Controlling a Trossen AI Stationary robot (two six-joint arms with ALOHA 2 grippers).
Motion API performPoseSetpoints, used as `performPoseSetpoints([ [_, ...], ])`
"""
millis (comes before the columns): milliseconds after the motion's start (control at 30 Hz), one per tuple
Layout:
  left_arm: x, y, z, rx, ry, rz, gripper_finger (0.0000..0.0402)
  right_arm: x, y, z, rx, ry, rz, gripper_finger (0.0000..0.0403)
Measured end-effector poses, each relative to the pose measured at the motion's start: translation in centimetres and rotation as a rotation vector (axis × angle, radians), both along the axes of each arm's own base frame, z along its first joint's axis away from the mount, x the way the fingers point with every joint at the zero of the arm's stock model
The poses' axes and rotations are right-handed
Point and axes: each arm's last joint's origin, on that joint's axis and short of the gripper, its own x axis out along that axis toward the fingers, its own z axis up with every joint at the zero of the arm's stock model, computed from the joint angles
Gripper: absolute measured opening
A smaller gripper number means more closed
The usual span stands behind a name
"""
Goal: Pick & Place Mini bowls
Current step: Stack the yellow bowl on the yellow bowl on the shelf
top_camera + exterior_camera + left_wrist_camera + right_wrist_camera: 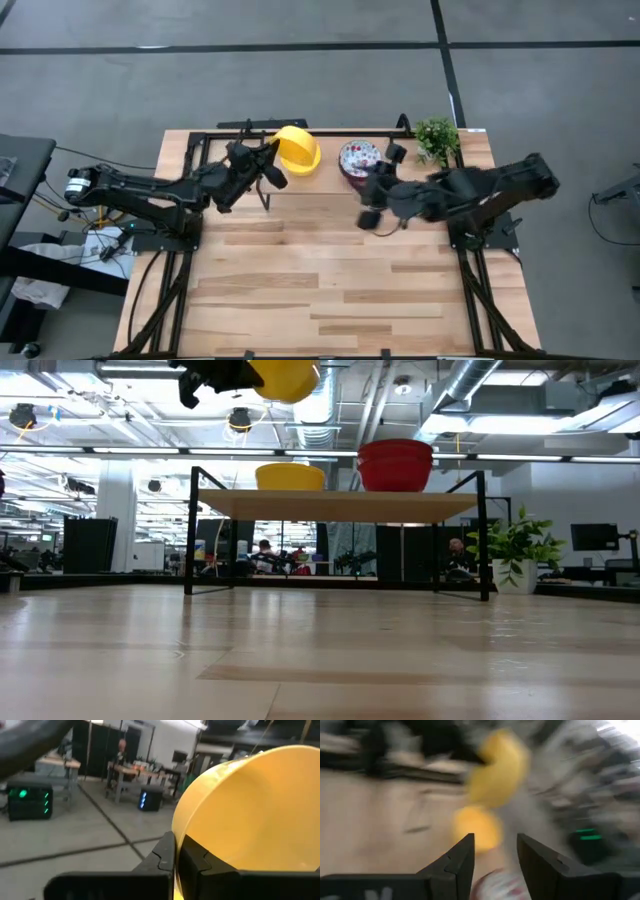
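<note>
The big wooden bench (330,290) has a small black-framed wooden shelf (335,505) at its far side. On the shelf sit a plain shiny yellow bowl (290,477) and, to its right, a stack of red bowls (396,466). The left gripper (268,165) has its fingers clenched on the rim of another shiny yellow bowl (297,149), held high and tilted over the shelf. It could slip from that thin rim hold and fall. The right gripper (494,851) hangs near the red stack, fingers apart and empty.

My left gripper (268,168) is raised and clamped; my right gripper (378,185) hangs with fingers apart.
</note>
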Motion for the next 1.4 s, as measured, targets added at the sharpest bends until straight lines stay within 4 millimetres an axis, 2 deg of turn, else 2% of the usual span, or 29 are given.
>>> performPoseSetpoints([
  [100, 0.3, 0.9, 0.8, -0.047, 0.027, 0.014, 0.0003, -2.4, -0.8, 0.3, 0.186, 0.075, 0.126, 0.0132],
  [200, 0.4, 2.0, 2.0, -0.1, -0.005, -0.003, 0.0003, -4.6, -1.3, 0.8, 0.286, 0.132, 0.22, 0.0128],
  [333, 0.4, 3.9, 3.0, -0.184, -0.038, -0.051, 0.0003, -6.9, -1.8, 1.8, 0.29, 0.144, 0.269, 0.0126],
  [500, 0.6, 5.5, 2.2, -0.315, -0.057, -0.084, 0.0003, -9.5, -2.6, 2.3, 0.27, 0.121, 0.352, 0.0127],
  [733, 1.8, 6.4, 0.6, -0.447, -0.068, -0.143, 0.0003, -13.5, -4.3, -0.6, 0.306, -0.065, 0.42, 0.0124],
  [900, 1.6, 7.6, -0.7, -0.615, -0.054, -0.146, 0.0003, -16.4, -5.0, -3.2, 0.345, -0.227, 0.493, 0.0123],
  [1033, 1.1, 8.0, -1.1, -0.722, -0.071, -0.15, 0.0003, -18.3, -5.4, -5.1, 0.392, -0.327, 0.513, 0.0122],
  [1233, 0.2, 8.6, 1.0, -0.852, -0.042, -0.194, 0.0003, -20.4, -5.8, -7.1, 0.459, -0.419, 0.505, 0.0122],
  [1400, -1.0, 9.0, 3.7, -0.951, 0.022, -0.19, 0.0003, -20.9, -6.0, -8.1, 0.463, -0.425, 0.505, 0.0123],
])
